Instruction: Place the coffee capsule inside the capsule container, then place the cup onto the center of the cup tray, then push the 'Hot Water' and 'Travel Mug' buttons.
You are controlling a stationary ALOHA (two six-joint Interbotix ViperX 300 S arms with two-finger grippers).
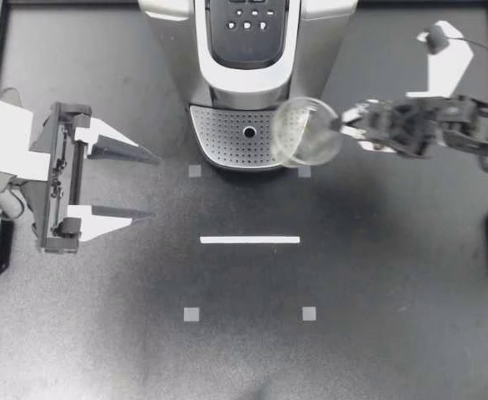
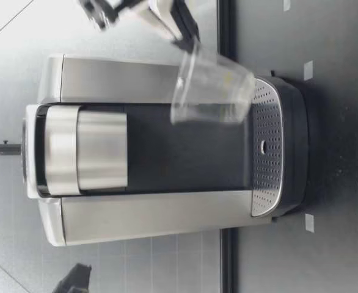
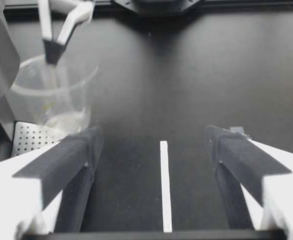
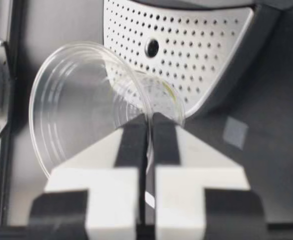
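- Cup [image 1: 305, 131] hangs tilted over tray [image 1: 223, 137] edge, off ctr, not yet down.
- Rim pinched in right pincer [image 1: 341, 125], closed tight; thin grip, so cup may slip or tip on release.
- Idle left pincer [image 1: 152, 187] wide open, empty, well apart.

The clear plastic cup [image 1: 305, 131] — empty, tilted off upright — hangs over the right edge of the perforated cup tray [image 1: 227, 137].

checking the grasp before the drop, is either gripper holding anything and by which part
My right gripper holds the clear plastic cup by its rim, pinched between its fingers. My left gripper is open and empty.
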